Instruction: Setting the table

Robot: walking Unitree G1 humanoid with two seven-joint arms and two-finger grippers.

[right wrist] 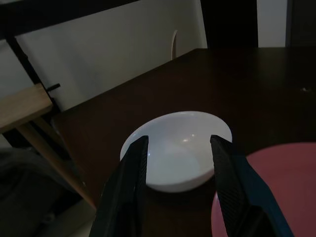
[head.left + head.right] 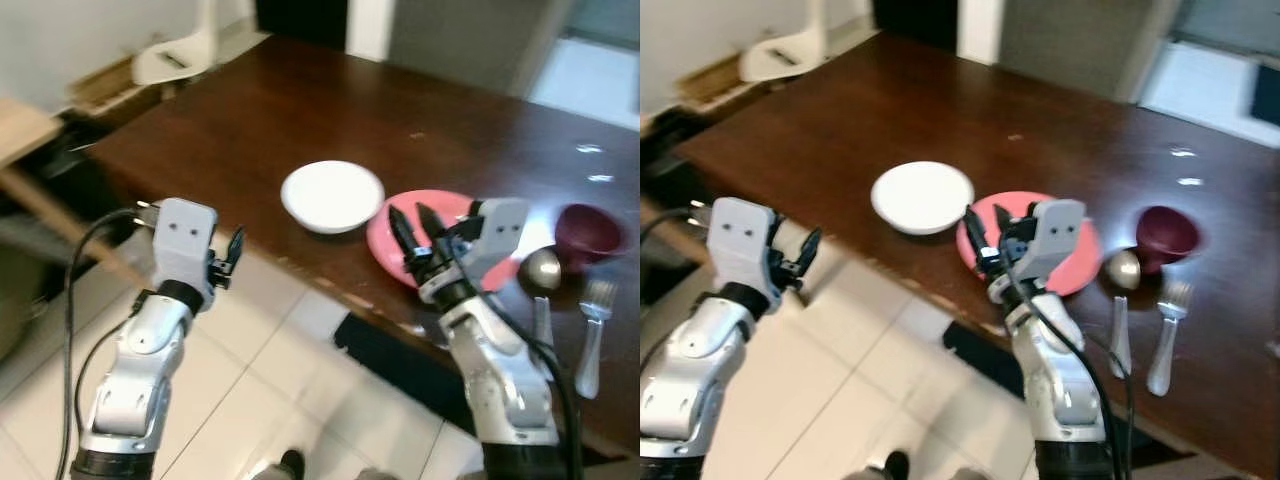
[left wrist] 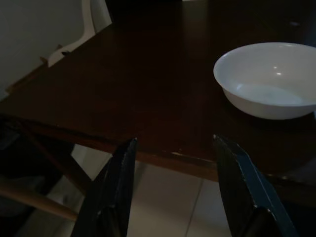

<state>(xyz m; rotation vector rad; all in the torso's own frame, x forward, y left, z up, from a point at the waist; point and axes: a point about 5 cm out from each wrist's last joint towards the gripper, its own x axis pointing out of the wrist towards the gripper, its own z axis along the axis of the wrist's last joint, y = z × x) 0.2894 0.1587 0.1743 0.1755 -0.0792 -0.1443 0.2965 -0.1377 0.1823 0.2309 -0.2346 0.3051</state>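
White bowl (image 1: 177, 148) lies just beyond the right gripper's (image 2: 418, 232) parted fingers (image 1: 129, 183).

- A home dining area, going by the furniture and tableware.
- A dark wooden dining table (image 2: 300, 110) stands on a pale tiled floor (image 2: 250, 400).
- It is laid with a white bowl (image 2: 332, 195), a pink plate (image 2: 395, 245), a maroon bowl (image 2: 592, 232), a fork (image 2: 593, 335) and a spoon (image 2: 541, 280).
- A white chair (image 2: 185, 45) stands by the far wall.
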